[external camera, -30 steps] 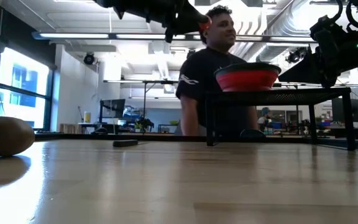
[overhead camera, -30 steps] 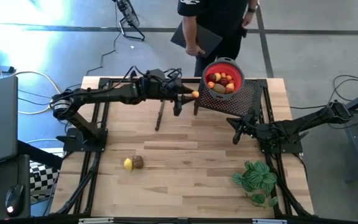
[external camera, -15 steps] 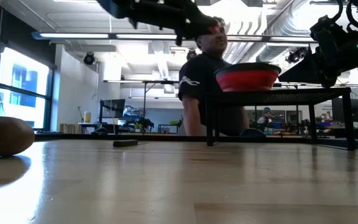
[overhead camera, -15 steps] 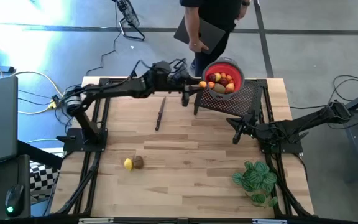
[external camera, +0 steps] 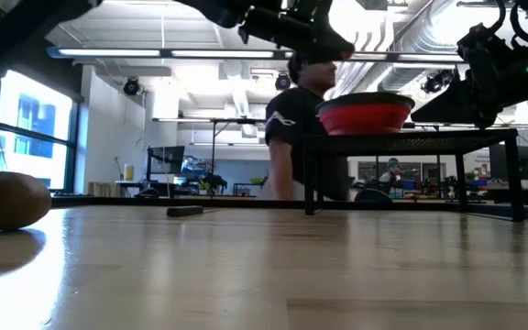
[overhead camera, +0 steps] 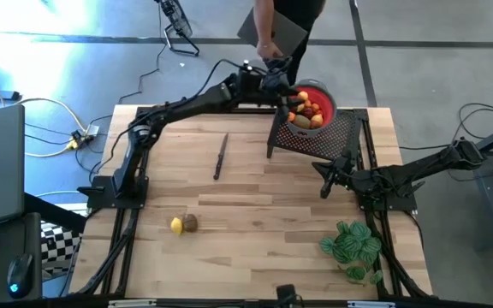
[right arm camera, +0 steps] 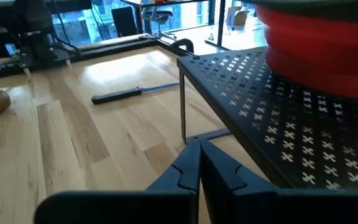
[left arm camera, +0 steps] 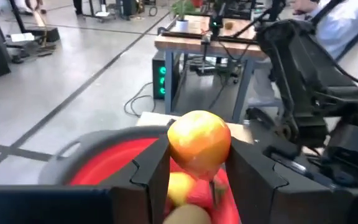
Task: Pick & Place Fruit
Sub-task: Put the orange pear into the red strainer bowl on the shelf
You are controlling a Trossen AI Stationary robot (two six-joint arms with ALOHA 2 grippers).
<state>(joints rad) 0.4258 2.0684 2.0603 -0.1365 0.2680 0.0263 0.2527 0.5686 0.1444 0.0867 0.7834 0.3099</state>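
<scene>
An orange-yellow fruit (left arm camera: 199, 142) is held pinched in the left gripper (left arm camera: 194, 174) above the red bowl (overhead camera: 319, 92), apparently well filled. Two fruits (overhead camera: 183, 224) remain on the table (overhead camera: 255, 214). The right gripper (right arm camera: 199, 163) is parked, fingers pressed together.

arms (overhead camera: 187, 109): dark, jointed, cabled | left hand (left arm camera: 194, 177): black blocky fingers

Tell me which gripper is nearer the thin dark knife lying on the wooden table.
Right. The left gripper is raised over the red bowl's rim; the right gripper sits lower and nearer, beside the black rack.
</scene>
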